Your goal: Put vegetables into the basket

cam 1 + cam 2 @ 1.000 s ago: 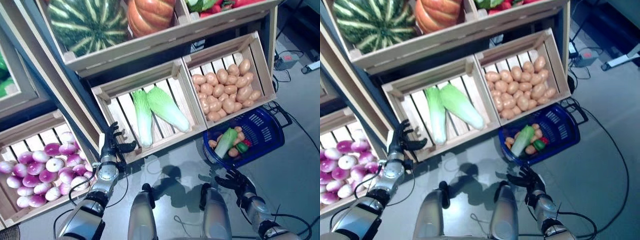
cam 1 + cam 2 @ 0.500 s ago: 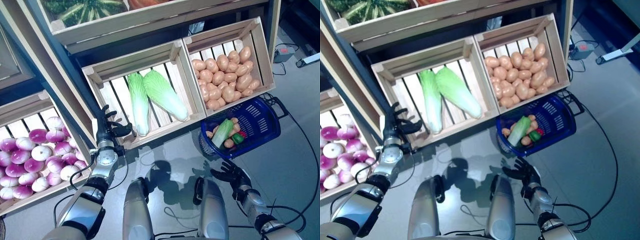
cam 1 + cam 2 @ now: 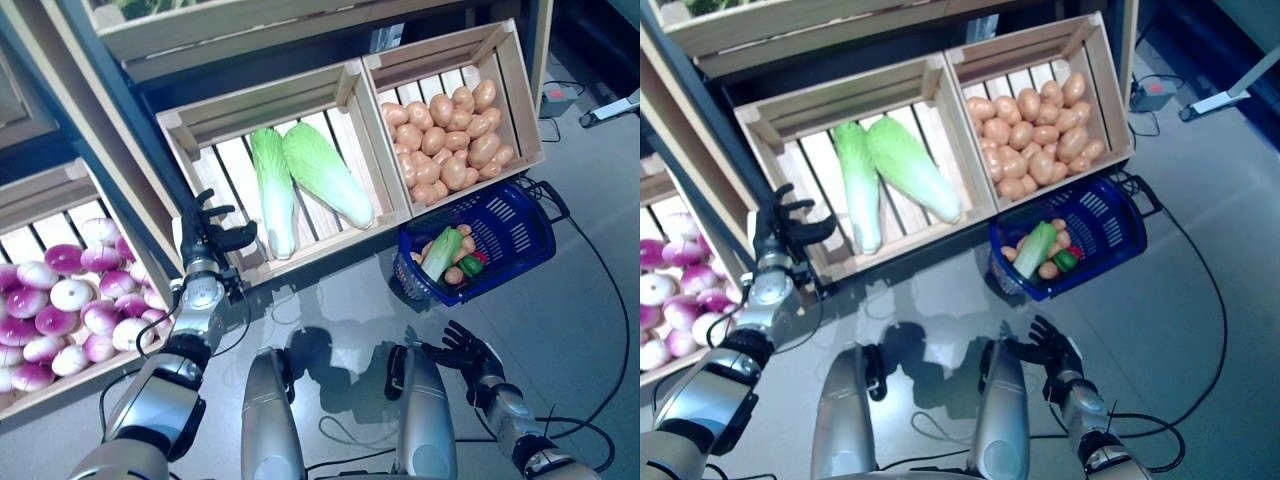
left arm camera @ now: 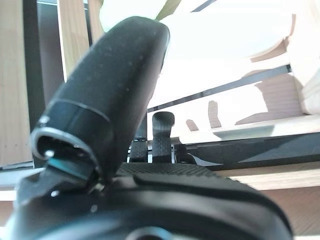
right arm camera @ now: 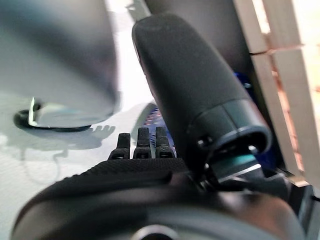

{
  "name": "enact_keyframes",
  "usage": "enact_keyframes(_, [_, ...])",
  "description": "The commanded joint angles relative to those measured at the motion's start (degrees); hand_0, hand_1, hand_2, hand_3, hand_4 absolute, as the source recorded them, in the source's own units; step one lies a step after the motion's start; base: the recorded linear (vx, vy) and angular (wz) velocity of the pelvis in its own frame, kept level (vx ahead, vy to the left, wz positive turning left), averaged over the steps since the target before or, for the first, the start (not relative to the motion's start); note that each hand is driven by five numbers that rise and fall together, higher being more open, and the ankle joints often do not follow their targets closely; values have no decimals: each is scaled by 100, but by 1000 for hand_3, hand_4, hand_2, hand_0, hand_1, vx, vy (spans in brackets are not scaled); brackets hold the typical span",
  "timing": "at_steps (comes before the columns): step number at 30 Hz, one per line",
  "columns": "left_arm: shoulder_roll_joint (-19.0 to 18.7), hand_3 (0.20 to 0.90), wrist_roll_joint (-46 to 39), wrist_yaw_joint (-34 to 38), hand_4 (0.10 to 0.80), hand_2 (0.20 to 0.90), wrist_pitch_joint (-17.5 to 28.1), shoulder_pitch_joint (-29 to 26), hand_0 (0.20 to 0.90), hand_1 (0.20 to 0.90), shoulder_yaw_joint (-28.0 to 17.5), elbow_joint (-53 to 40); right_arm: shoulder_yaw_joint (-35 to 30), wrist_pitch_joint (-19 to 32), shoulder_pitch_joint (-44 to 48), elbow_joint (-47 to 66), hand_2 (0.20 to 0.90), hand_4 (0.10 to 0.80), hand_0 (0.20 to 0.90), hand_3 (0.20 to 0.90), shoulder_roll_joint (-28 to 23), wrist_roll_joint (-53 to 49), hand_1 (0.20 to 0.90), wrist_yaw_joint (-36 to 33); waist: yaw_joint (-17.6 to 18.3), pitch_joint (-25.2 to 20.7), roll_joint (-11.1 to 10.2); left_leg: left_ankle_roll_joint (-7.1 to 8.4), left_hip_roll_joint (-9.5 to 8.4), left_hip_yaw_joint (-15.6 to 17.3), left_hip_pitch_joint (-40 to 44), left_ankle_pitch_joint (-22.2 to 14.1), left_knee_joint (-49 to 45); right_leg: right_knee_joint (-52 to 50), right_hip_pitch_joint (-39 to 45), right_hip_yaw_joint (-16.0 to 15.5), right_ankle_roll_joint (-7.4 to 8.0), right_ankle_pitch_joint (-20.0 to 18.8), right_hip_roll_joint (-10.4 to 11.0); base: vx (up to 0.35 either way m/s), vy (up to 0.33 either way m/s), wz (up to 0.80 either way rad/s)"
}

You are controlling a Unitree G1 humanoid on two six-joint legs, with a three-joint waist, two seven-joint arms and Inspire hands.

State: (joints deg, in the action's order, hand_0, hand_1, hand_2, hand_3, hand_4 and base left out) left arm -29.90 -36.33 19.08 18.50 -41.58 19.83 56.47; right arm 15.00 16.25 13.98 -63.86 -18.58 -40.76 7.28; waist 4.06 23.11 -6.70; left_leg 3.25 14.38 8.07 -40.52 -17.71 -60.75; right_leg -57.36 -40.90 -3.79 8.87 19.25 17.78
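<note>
Vegetables (image 3: 452, 262) stay in the blue basket (image 3: 520, 232); left hand (image 3: 205, 238) is by the cabbage crate (image 3: 345, 95), right hand (image 3: 463, 350) below the basket, fingers of both released, empty.

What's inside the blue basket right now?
The blue basket holds a pale green cabbage, several potatoes, a small green vegetable and something red beside it. Anything beneath that pile is covered.
</note>
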Motion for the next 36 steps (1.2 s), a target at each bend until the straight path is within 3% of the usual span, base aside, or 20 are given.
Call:
enact_keyframes(1, [120,900,177,-245,800,900,-6,-874,900,900,380,4,36,277,-101,151,900,800,900,900,-406,43,900,-173,333,-271,276,69,268,-56,542,-509,337,303,325,-59,-204,-330,3,-12,-43,-16])
enact_keyframes(5, [148,900,709,78,800,900,-90,-990,900,900,570,17,44,224,-100,-41,900,800,900,900,-367,33,900,-161,373,-287,290,70,272,-1,635,-444,499,465,394,-60,-174,-414,-13,-27,-60,-14])
enact_keyframes(6, [160,900,829,194,800,900,-150,-999,900,900,614,-32,39,209,-91,-88,900,800,900,900,-354,21,900,-145,377,-320,291,29,257,44,630,-245,675,649,390,-90,-221,-600,-26,-65,-71,6])
enact_keyframes(10, [325,900,1194,640,800,900,-361,-839,900,900,723,-231,31,198,-91,-262,900,800,900,900,-222,6,900,-111,360,-384,344,36,228,113,903,-106,1036,925,634,-112,-197,-703,-56,-3,-78,-12])
enact_keyframes(20, [428,900,3077,1405,800,900,-44,-273,900,900,977,-1065,-129,194,-289,-527,900,800,900,900,38,-127,900,-88,305,-684,465,61,218,248,1650,260,1961,1749,1372,-241,-235,-949,-182,25,-77,-5])
enact_keyframes(27, [540,900,2981,1048,800,900,-145,678,900,900,958,-1892,-444,-41,-501,-779,900,800,900,900,239,-120,900,-235,188,-952,595,43,70,304,2350,591,2770,2558,2094,-327,-275,-1180,-294,80,-27,5])
enact_keyframes(36, [678,900,2486,710,800,900,-351,1764,900,900,781,-2724,-585,-311,-688,-855,900,800,900,900,503,182,900,-509,-63,-1441,662,129,-181,442,3346,1232,4237,4111,3214,-620,-188,-1634,-434,126,17,-7])
